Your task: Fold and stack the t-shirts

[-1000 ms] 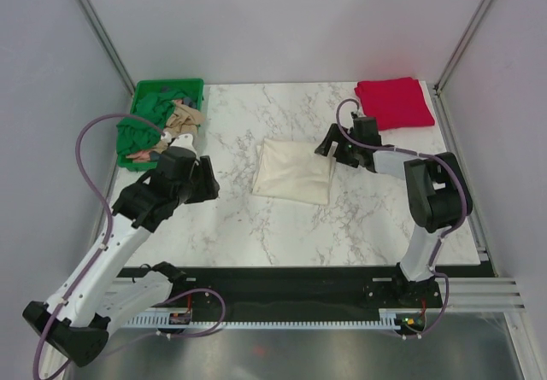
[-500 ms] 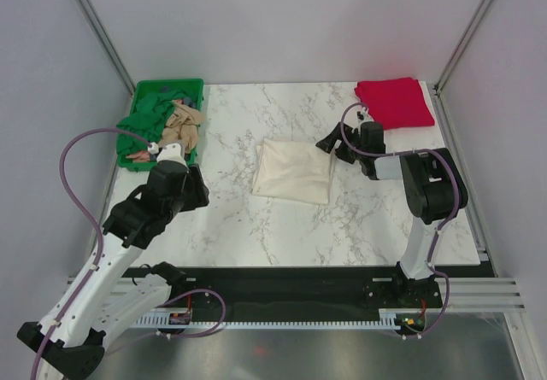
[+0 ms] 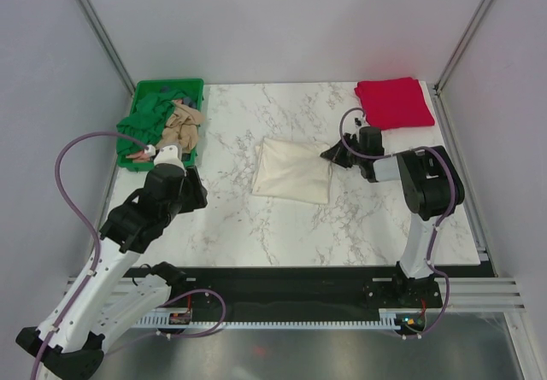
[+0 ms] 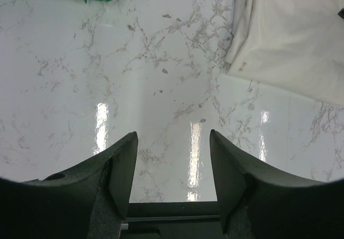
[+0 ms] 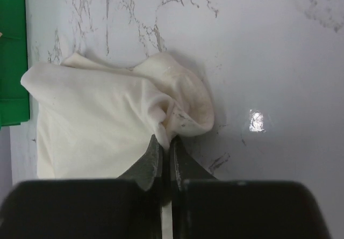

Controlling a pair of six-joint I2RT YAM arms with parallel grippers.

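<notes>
Cream-white folded t-shirt (image 3: 293,171) at centre of marble table (image 3: 239,226): right gripper (image 5: 165,145) clamped on its 3 o'clock corner, left gripper (image 4: 173,164) spread empty; a one-corner lift toward the red t-shirt (image 3: 394,103) could unfold it.

Bare marble (image 3: 226,154) between crate (image 3: 169,81) and cream shirt (image 3: 295,169); seemingly passable.

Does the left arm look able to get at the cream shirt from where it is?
Probably yes. The left claw is open, and only bare table lies between it and the cream shirt. The right claw pinches a fold on the shirt's other side, though.
</notes>
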